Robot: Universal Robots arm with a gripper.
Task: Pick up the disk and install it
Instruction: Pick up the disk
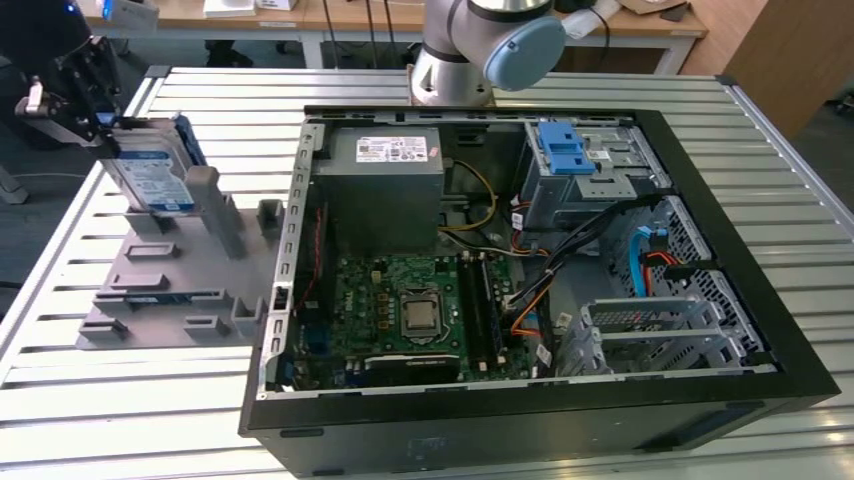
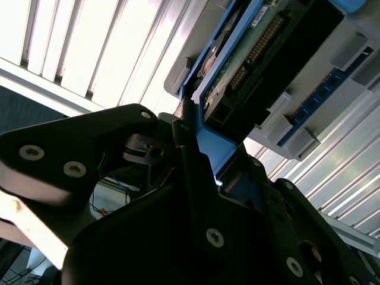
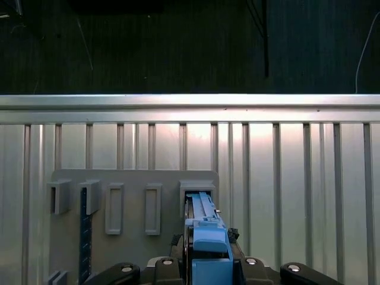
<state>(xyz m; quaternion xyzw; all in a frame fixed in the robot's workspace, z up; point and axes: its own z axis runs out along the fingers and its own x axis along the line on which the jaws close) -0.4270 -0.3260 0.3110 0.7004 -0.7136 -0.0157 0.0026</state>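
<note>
You're looking across the open case (image 1: 534,425), nearest you, and I judge you're working the pick-up step. Left of it, the grey holder (image 1: 160,270) is carrying the disk (image 1: 150,170) upright at its far slot. Your gripper (image 1: 104,122) is clamping narrow on the disk's blue bracket, as both wrist views are showing. Freeing it is likely calling for a straight pull along the slot, without twisting. Far right, the drive bay (image 1: 587,170) is sitting well apart from the disk.
</note>
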